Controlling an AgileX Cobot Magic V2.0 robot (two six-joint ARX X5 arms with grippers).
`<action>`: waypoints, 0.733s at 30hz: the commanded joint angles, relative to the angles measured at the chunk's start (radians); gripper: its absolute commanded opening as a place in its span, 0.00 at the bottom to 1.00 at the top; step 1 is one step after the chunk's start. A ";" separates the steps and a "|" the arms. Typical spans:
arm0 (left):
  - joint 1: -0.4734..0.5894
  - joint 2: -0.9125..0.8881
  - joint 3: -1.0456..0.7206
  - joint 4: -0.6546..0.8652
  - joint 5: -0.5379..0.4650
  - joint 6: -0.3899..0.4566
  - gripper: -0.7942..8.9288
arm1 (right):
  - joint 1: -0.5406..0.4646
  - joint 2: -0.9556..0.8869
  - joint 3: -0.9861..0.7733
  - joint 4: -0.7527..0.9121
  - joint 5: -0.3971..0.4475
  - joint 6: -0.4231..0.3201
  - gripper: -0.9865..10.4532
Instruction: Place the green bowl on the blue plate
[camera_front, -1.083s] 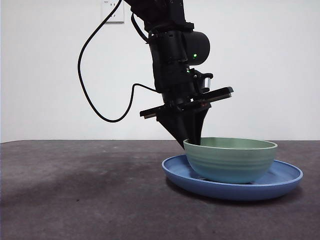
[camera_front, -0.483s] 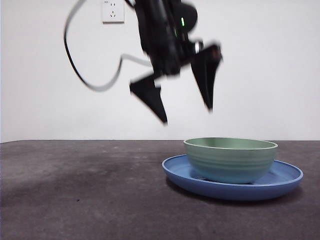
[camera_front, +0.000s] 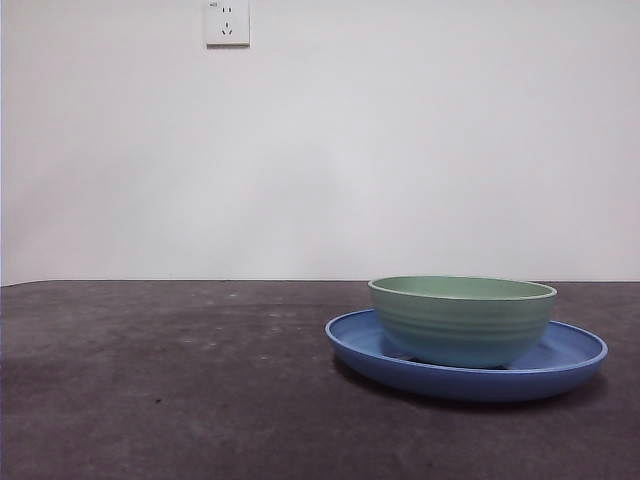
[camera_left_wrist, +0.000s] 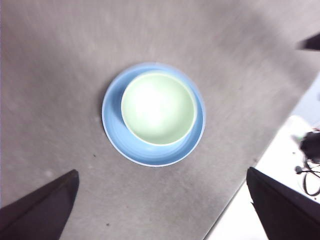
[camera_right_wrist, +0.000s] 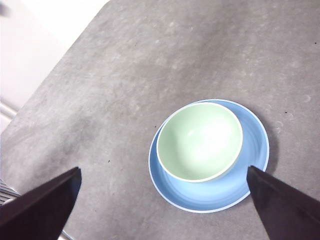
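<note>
Mint-green bowl (camera_front: 461, 318) sits upright inside the blue plate (camera_front: 372, 352) on the grey tabletop (camera_front: 160, 380), so the placing looks done, with left end effector (camera_left_wrist: 160, 210) and right end effector (camera_right_wrist: 162, 207) both spread wide, empty, high above

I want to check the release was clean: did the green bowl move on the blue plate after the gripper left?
No. In the front view the green bowl sits at the same spot on the blue plate as before.

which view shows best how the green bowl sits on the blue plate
The front view: the green bowl stands upright inside the blue plate. Both wrist views look down into it, showing plate rim all around.
</note>
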 joint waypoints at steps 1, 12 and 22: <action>-0.004 -0.100 -0.062 -0.002 0.005 0.045 0.70 | 0.002 0.004 0.019 0.009 -0.001 -0.006 0.64; -0.004 -0.673 -0.711 0.332 0.036 0.058 0.70 | 0.002 0.004 0.019 0.009 -0.001 -0.006 0.64; 0.010 -1.164 -1.169 0.459 -0.027 -0.087 0.70 | 0.002 0.004 0.019 0.006 -0.002 -0.006 0.64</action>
